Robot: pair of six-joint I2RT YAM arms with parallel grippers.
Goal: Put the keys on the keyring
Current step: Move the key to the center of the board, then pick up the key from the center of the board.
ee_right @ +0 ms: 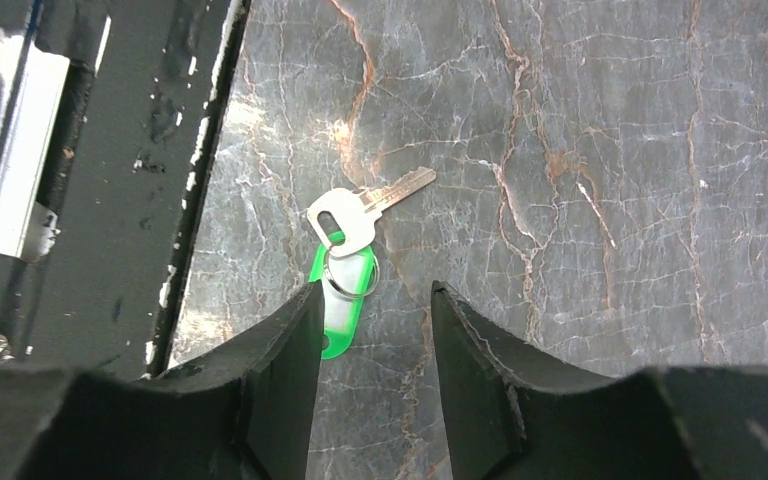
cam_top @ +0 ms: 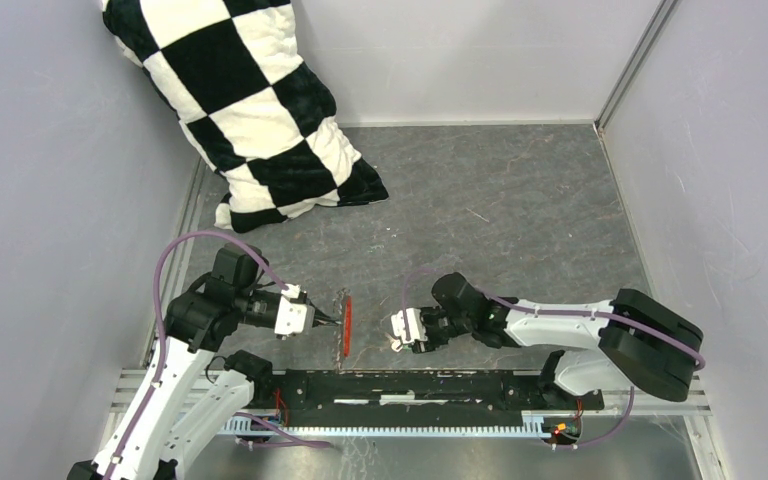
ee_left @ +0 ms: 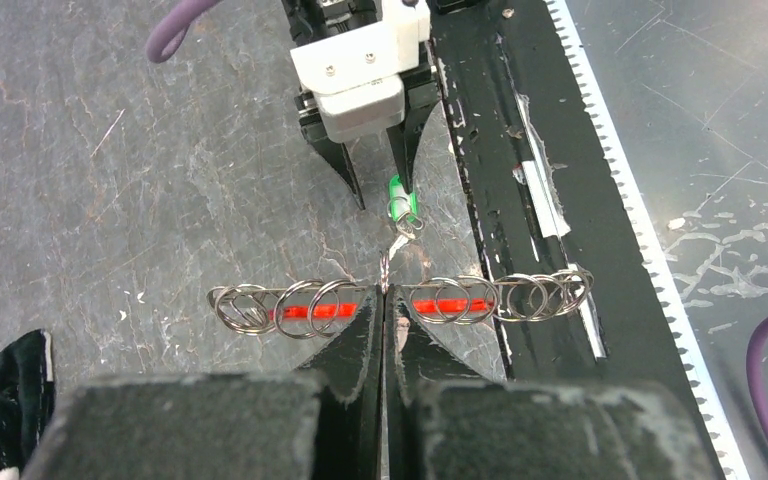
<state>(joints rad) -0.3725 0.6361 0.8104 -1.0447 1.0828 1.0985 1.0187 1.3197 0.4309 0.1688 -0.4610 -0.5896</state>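
Note:
My left gripper [ee_left: 382, 292] is shut on the middle of the keyring [ee_left: 450, 304], a red flat tag strung with several silvery rings, and holds it up edge-on above the table [cam_top: 347, 322]. The key [ee_right: 360, 212], silvery with a small ring and a bright green plastic tag [ee_right: 342, 312], lies flat on the grey tabletop. My right gripper [ee_right: 375, 287] hangs open just over it, one finger [ee_right: 290, 340] covering the tag's edge, nothing between the jaws. In the left wrist view, the right gripper [ee_left: 380, 188] faces the keyring, with the green key [ee_left: 401, 200] at its fingertip.
A black rail [cam_top: 410, 385] runs along the near table edge, close beside the key [ee_right: 90, 160]. A black-and-white checkered cushion [cam_top: 260, 110] leans in the far left corner. Grey walls enclose the table on three sides.

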